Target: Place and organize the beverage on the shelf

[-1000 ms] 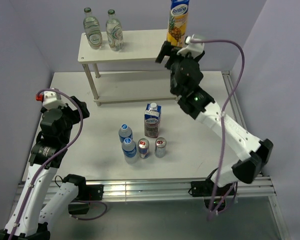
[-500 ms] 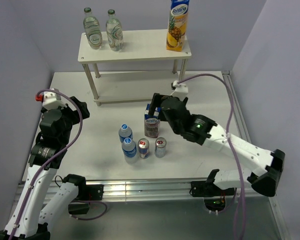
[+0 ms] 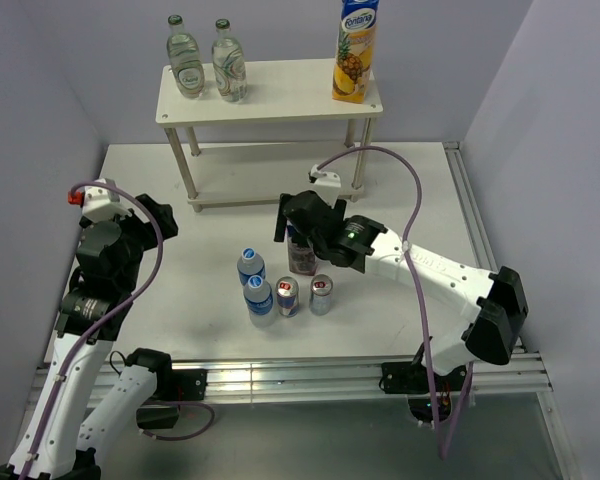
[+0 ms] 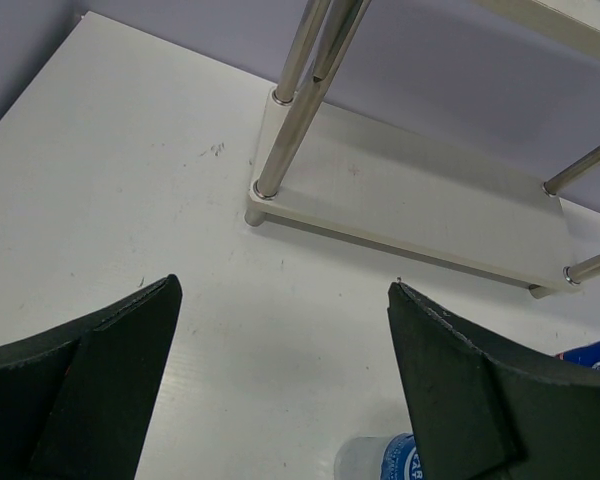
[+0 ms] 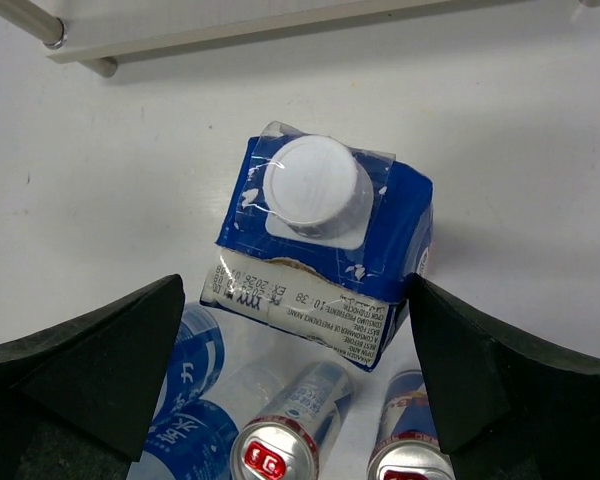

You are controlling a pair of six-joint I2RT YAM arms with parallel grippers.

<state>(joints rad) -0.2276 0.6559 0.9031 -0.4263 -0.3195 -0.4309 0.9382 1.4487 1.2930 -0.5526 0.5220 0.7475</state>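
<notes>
A small blue milk carton with a white cap stands on the table, and my right gripper hovers open just above it, one finger on each side, not touching. From above, the right gripper covers the top of this carton. Two water bottles and two cans stand just in front of it. The cream-white shelf carries two glass bottles at its left and a tall yellow juice carton at its right. My left gripper is open and empty at the left, facing the shelf's lower board.
The shelf's metal posts stand ahead of the left gripper. Part of a water bottle shows at the bottom of the left wrist view. Purple walls close the table at the back and both sides. The lower board holds nothing.
My right arm has swung down from the shelf's top right, beside the yellow carton, to hover over the blue carton. Its jaws stay open. The left arm has barely moved.
</notes>
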